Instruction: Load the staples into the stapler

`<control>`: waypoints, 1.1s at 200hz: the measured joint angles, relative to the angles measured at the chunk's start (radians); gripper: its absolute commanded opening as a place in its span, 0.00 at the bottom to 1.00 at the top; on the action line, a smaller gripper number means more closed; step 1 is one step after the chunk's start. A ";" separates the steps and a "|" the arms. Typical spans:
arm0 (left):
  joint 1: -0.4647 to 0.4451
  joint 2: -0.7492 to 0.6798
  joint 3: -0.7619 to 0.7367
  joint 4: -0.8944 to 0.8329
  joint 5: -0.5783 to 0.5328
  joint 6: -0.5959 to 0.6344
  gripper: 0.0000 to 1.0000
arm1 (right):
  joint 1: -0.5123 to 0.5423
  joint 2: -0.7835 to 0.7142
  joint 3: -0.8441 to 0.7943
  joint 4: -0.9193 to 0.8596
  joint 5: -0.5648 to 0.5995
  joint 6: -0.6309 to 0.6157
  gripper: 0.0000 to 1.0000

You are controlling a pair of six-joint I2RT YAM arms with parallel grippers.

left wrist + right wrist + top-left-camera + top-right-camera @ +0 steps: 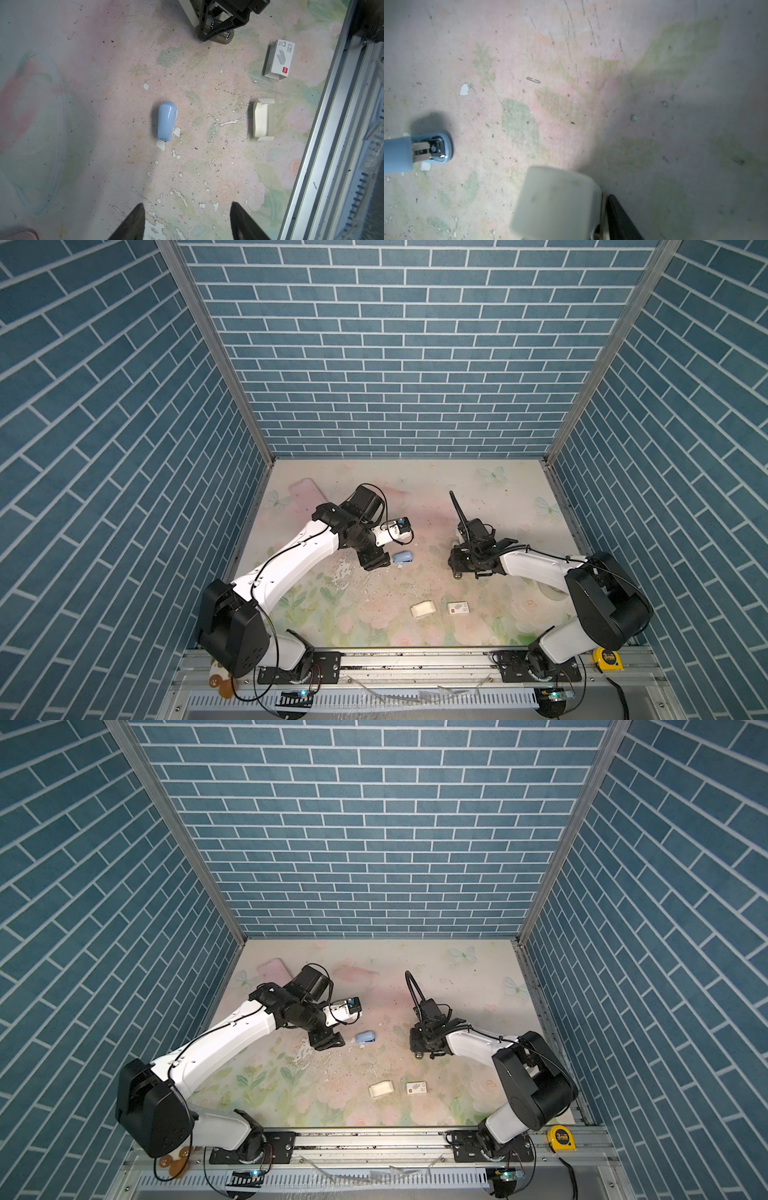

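Surface: worn floral-print tabletop [490, 510], flaked in patches, walled on three sides by blue brick-pattern panels.
Stapler [402, 558]: light blue, lying on the table mid-scene between the two grippers, touched by neither; metal mouth end faces right.
Left gripper [187, 220]: poised just left of the stapler, fingers spread apart with nothing between them.
Right gripper [603, 204]: low over the table, right of the stapler and well apart from it; fingers part open around a second, pale-topped stapler.
Second stapler: pale-topped, between the right gripper's fingers; mostly hidden.
Loose staple [533, 80]: single, flat on the table between the right gripper and the stapler.
Card tray [424, 609]: white, empty, near side of the table, centre.
Sleeve [458, 608]: white with a red mark, just right of the tray, not touching it.
Pink flat item [305, 493]: far left corner.
Tape measure [607, 659]: yellow, on the near rail at right.
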 measured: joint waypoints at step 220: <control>0.055 0.007 0.047 0.032 0.052 0.001 0.67 | 0.196 -0.106 0.060 -0.102 0.067 -0.140 0.43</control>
